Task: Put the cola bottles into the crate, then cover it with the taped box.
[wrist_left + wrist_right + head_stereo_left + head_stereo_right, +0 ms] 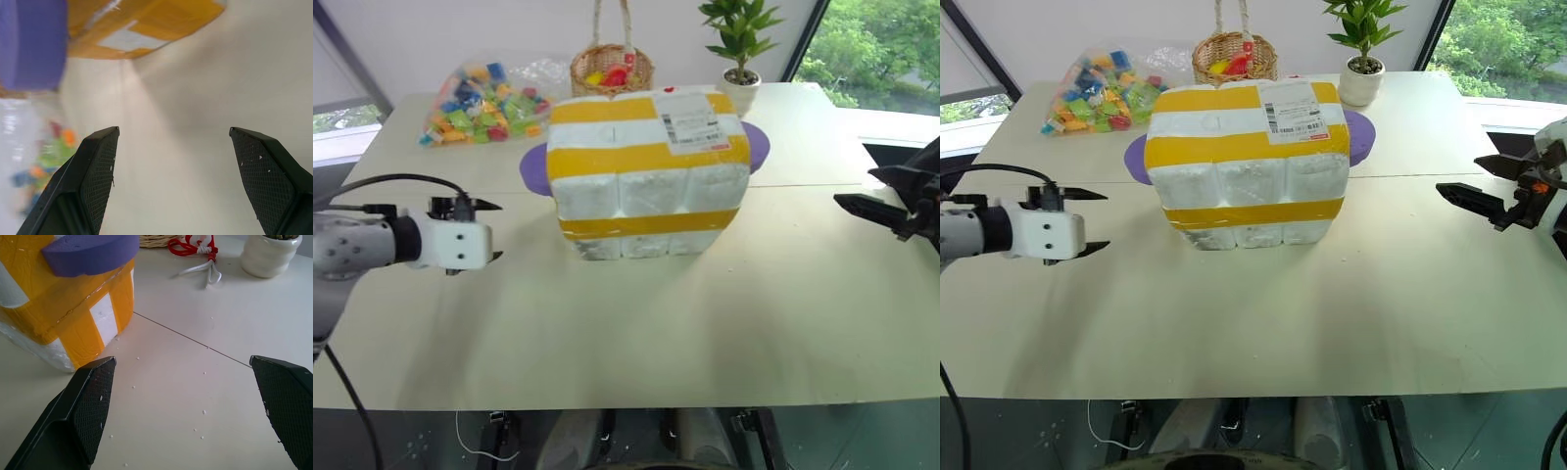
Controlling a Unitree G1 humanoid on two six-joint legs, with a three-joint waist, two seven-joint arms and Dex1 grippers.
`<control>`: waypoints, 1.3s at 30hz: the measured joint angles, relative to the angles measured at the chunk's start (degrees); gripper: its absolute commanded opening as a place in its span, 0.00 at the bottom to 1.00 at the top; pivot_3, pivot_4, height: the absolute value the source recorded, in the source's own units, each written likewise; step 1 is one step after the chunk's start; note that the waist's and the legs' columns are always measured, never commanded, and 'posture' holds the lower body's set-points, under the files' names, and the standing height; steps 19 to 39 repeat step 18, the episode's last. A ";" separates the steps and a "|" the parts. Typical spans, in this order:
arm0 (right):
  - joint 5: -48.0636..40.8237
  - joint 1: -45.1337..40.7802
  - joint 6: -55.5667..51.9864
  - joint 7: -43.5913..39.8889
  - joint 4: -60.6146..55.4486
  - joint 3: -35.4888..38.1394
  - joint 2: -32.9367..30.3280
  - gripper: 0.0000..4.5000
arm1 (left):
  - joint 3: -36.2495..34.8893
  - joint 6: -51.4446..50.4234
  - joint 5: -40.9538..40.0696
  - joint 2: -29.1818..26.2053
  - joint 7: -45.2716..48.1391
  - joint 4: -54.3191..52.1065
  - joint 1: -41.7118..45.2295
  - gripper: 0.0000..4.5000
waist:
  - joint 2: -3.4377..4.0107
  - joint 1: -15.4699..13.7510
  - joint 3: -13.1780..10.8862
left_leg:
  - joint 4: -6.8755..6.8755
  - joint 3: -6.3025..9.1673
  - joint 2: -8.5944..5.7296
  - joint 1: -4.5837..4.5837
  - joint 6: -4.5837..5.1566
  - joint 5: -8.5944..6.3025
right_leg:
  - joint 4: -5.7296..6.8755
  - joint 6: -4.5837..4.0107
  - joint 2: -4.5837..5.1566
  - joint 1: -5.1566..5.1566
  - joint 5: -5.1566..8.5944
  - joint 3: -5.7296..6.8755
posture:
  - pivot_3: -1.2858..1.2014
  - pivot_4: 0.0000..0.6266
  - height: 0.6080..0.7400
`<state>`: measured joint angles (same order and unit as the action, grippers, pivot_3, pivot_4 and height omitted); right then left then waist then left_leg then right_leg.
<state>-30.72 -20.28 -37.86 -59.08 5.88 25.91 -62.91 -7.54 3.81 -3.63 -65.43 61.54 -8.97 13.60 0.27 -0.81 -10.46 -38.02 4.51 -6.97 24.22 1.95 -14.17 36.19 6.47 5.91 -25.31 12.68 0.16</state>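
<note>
The taped box (646, 166), white foam with wide yellow bands and a shipping label, stands upright in the middle of the table. At its foot runs a low white foam part with a thin yellow band, the crate (636, 242), and the box sits over it. The cola bottles are hidden. My left gripper (497, 231) hovers open and empty to the left of the box, apart from it. My right gripper (1457, 176) hangs open and empty to the right of the box, also apart. The wrist views show the left gripper (173, 129) and the right gripper (182, 358) with nothing between the fingers.
A purple foam piece (1361, 137) sticks out from each side of the box. At the back of the table are a clear bag of colourful toys (484, 103), a wicker basket (612, 67) and a potted plant (740, 83). A thin seam (190, 338) crosses the tabletop.
</note>
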 measured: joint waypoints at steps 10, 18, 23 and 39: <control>-0.62 0.37 -0.45 -3.30 -1.40 -2.16 -0.02 1.00 | -12.63 -47.52 -40.53 -1.35 10.74 12.08 14.09 0.84 | -0.02 0.44 -0.01 | -0.06 0.00 0.02 -0.06 -0.01 0.02 | 0.13 0.01 -0.18 0.00 0.01 0.06 | 0.52 0.24 0.94; -4.69 1.45 -1.57 -7.52 -9.23 -2.21 -0.67 1.00 | -9.08 -48.78 -38.23 -6.42 19.18 19.32 15.58 0.84 | 0.03 1.46 0.01 | 0.03 -0.04 0.02 -0.15 -0.03 0.01 | 0.11 0.00 -0.03 0.04 0.01 -0.04 | 0.52 0.24 0.94; -4.69 1.45 -1.57 -7.52 -9.23 -2.21 -0.67 1.00 | -9.08 -48.78 -38.23 -6.42 19.18 19.32 15.58 0.84 | 0.03 1.46 0.01 | 0.03 -0.04 0.02 -0.15 -0.03 0.01 | 0.11 0.00 -0.03 0.04 0.01 -0.04 | 0.52 0.24 0.94; -4.69 1.45 -1.57 -7.52 -9.23 -2.21 -0.67 1.00 | -9.08 -48.78 -38.23 -6.42 19.18 19.32 15.58 0.84 | 0.03 1.46 0.01 | 0.03 -0.04 0.02 -0.15 -0.03 0.01 | 0.11 0.00 -0.03 0.04 0.01 -0.04 | 0.52 0.24 0.94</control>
